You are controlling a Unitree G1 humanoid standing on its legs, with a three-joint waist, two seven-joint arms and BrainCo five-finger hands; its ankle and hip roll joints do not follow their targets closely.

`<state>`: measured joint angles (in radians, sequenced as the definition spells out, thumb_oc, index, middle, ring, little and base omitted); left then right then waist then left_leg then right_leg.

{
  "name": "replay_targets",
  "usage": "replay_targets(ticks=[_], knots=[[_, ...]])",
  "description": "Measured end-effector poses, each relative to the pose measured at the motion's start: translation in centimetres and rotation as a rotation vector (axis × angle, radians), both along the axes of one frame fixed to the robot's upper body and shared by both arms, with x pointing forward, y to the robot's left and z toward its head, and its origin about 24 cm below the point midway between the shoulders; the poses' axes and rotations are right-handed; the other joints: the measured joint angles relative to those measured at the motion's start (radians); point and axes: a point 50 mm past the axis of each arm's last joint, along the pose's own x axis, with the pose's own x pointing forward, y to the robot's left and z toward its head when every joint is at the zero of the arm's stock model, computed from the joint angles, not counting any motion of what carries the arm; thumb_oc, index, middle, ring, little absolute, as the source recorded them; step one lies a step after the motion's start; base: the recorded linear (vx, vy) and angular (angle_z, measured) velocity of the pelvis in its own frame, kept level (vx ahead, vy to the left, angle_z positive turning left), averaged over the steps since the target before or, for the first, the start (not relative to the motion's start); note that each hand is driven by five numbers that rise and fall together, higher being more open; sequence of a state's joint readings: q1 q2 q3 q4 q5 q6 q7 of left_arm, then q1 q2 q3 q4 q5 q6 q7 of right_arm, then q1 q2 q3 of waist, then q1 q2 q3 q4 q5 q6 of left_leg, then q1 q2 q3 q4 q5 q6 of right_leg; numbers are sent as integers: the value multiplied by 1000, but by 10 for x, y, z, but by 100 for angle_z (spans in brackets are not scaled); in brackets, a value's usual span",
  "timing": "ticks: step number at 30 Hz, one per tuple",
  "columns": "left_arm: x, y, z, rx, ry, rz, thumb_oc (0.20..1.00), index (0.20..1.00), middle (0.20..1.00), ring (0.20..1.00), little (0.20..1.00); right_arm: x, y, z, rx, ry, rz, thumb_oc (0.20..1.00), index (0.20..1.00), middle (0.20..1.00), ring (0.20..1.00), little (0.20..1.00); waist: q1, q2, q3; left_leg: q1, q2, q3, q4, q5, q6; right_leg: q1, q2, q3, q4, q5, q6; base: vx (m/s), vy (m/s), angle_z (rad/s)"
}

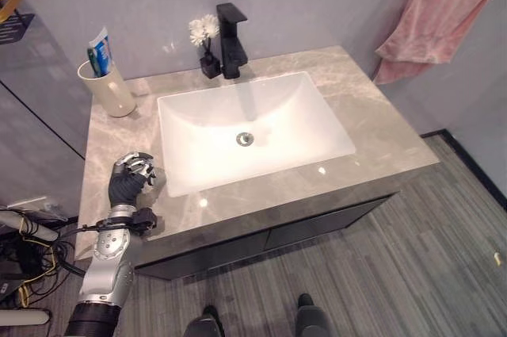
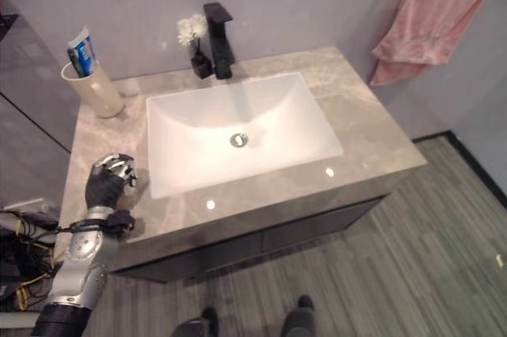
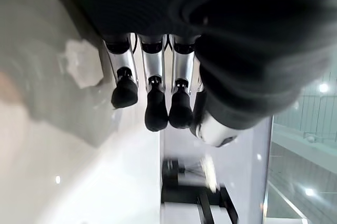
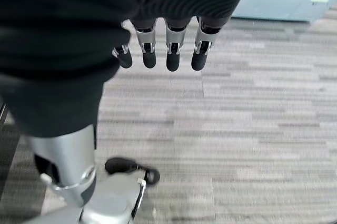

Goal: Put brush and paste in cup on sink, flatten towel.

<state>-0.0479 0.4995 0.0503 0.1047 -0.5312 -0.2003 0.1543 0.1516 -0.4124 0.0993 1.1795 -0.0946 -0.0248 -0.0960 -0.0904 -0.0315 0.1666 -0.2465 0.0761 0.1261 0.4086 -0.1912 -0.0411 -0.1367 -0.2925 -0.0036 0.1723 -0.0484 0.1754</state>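
Paste [image 1: 100, 51] looks parked in the cup [image 1: 109, 89], your left hand [image 1: 131, 178] is loosely curled and empty, so go flatten that bunched towel [image 1: 434, 16].

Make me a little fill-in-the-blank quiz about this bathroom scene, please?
1. The toothpaste tube stands in the ____ on the counter.
2. The pink towel hangs bunched from a ____ on the wall.
3. The small vase of white flowers sits beside the black ____.
4. The left hand is over the counter, on the ____ side of the basin.

Missing words: cup; bar; faucet; left
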Motion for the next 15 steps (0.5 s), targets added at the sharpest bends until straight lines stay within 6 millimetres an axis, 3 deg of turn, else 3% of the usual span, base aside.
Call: replay_targets(ticks=[1, 5, 7, 11, 13, 14, 15], knots=[[-1, 5, 3, 10, -6, 15, 200, 200, 200, 200, 200, 2, 2, 0, 12, -6, 6, 1000, 1000, 1000, 1000, 1000, 5, -1, 3, -8, -4, 4, 20, -11, 8, 1, -8, -1, -3, 9, 10, 60, 205, 3], [-7, 25, 10, 80, 1, 94, 200, 200, 200, 200, 200, 4, 4, 0, 24, -15, 13, 1000, 1000, 1000, 1000, 1000, 24, -22, 5, -19, -25, 24, 62, -57, 36, 20, -36, -5, -43, 50, -4, 40, 161, -6], [-7, 35, 14, 129, 18, 115, 200, 200, 200, 200, 200, 7, 3, 0, 20, -22, 14, 1000, 1000, 1000, 1000, 1000, 23, -25, 7, -21, -33, 24, 60, -58, 42, 16, -45, -2, -45, 93, 14, 27, 164, -4], [-7, 46, 18, 160, 28, 153, 200, 200, 200, 200, 200, 11, 3, 2, 19, -37, 40, 1000, 1000, 1000, 1000, 1000, 17, -23, -3, -13, -59, 55, 30, -51, 77, -17, -79, -10, -30, 165, -35, 22, 253, -14], [-7, 49, 18, 168, 36, 159, 200, 200, 200, 200, 200, 15, 3, 2, 20, -43, 45, 1000, 1000, 1000, 1000, 1000, 22, -22, -4, -17, -84, 102, 50, -63, 101, -42, -94, -75, -45, 242, -44, 22, 360, -46], [-8, 51, 17, 175, 45, 166, 200, 200, 200, 200, 200, 19, 2, 4, 16, -55, 52, 1000, 1000, 1000, 1000, 1000, 20, -8, -3, -16, -83, 108, 43, -66, 110, -47, -95, -132, -66, 302, -72, 25, 145, -52], [-8, 55, 16, 181, 57, 174, 200, 200, 200, 200, 200, 22, 1, 5, 15, -63, 58, 1000, 1000, 1000, 1000, 1000, 19, 3, -9, -9, -75, 127, 19, -56, 122, -47, -94, -161, -82, 312, -69, 60, 233, -66]])
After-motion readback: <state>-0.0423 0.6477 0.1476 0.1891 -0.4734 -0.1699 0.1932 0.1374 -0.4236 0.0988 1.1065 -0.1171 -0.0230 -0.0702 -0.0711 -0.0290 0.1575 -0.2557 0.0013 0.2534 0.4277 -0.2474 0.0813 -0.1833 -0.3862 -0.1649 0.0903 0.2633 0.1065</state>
